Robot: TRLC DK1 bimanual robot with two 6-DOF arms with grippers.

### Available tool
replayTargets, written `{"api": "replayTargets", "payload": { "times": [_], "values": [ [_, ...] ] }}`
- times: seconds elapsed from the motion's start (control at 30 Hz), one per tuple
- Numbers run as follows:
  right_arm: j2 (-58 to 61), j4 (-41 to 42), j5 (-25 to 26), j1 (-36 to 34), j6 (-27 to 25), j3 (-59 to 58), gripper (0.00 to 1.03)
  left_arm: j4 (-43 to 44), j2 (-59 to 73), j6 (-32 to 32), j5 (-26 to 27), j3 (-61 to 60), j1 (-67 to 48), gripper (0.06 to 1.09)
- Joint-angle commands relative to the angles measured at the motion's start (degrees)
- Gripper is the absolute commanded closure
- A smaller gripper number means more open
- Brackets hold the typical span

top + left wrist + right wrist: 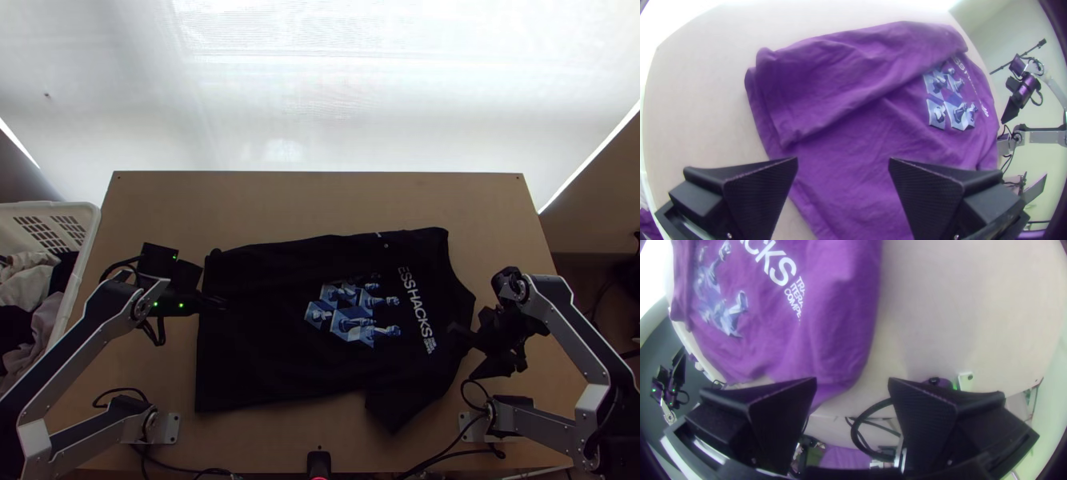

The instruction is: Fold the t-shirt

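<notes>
Jaws are standing spread on both arms. We are seeing the left gripper (218,303) hovering over the hem end of the t-shirt (264,336), and the right gripper (464,350) hovering by the collar end. Outward, we are finding the t-shirt lying print up on the desk (320,200), its far side lying folded over as a flap, one sleeve (396,406) pointing toward the near edge. Beside the desk, we are noting a white basket (90,220) holding clothes (26,292).

light wooden counter (264,200), dark printed t-shirt (264,344) lying on it, far side folded over, metal base plates (170,429) toward near edge
</notes>
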Motion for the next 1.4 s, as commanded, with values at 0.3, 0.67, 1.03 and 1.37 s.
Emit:
{"api": "replayTargets", "payload": {
  "times": [0.3,0.67,1.03,1.37],
  "values": [
    [5.02,6.88,-0.63,4.41,0.54,-2.79,0.58,1.70,2.90,0.00,-0.49,1.91,1.28,0.10],
    [6.95,10.31,0.25,6.87,-0.42,-2.88,1.00,1.44,3.60,0.97,-0.58,2.87,2.95,0.10],
    [5.81,8.82,0.34,7.49,-0.51,-0.86,1.00,-28.88,6.50,7.65,-2.52,8.32,-5.84,0.10],
    [5.99,8.82,0.43,6.96,-0.51,-0.42,1.00,-39.16,11.86,8.26,-15.17,3.58,-21.13,0.10]
  ]
}}
